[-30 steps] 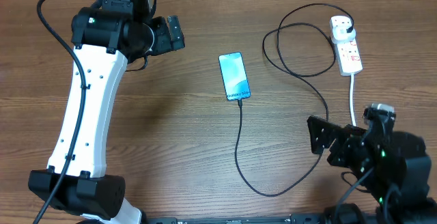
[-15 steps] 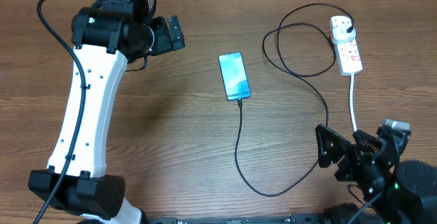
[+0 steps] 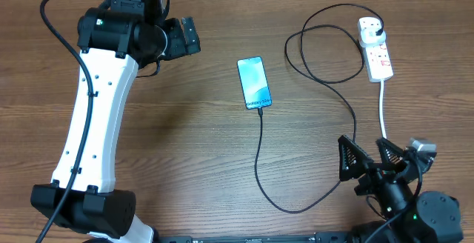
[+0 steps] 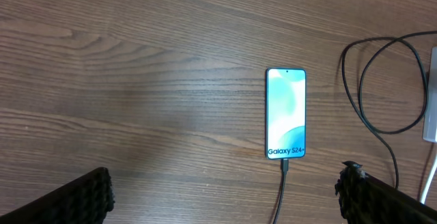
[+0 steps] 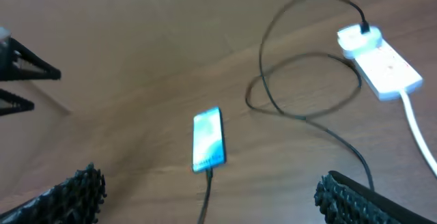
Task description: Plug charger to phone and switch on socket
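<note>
The phone (image 3: pixel 254 82) lies flat mid-table, screen lit; it also shows in the left wrist view (image 4: pixel 285 113) and the right wrist view (image 5: pixel 208 140). The charger cable (image 3: pixel 261 158) has its tip in the phone's near end, loops right, and its black plug sits in the white socket strip (image 3: pixel 375 48) at the far right. The socket also shows in the right wrist view (image 5: pixel 379 58). My left gripper (image 3: pixel 189 37) is open and empty, raised left of the phone. My right gripper (image 3: pixel 369 159) is open and empty, raised near the front right, well back from the socket.
The socket's thick white lead (image 3: pixel 383 110) runs from the strip toward the front right, beside my right arm. The charger's loops (image 3: pixel 326 54) lie on the wood left of the strip. The left arm's white link (image 3: pixel 89 132) spans the left side.
My right gripper has turned a little in place, staying open. The left arm, phone, cable and socket have not moved.
</note>
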`<state>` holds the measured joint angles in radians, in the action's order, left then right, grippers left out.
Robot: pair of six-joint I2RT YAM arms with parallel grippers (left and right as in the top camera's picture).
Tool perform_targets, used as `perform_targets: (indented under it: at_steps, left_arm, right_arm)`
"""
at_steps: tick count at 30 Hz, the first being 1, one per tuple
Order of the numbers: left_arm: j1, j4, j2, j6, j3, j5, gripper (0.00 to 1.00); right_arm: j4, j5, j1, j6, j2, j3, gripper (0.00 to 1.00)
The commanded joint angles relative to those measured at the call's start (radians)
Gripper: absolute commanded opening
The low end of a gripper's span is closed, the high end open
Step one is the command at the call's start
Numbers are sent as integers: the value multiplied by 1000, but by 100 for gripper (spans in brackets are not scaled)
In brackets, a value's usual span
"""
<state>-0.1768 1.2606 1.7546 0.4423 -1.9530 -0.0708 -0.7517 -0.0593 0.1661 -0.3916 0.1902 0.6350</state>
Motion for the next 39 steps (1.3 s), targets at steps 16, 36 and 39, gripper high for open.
perform_targets:
  at_steps: [16, 36, 39]
  left_arm:
    - [-7, -1, -1, 7, -6, -4, 100]
    - [-7, -1, -1, 7, -6, -3, 100]
    - [-7, -1, -1, 7, -6, -4, 100]
  right_arm:
    - [303, 14, 3, 8, -187, -306, 100]
    - [700, 42, 3, 54, -187, -528, 100]
    - [763, 43, 3, 64, -187, -566, 100]
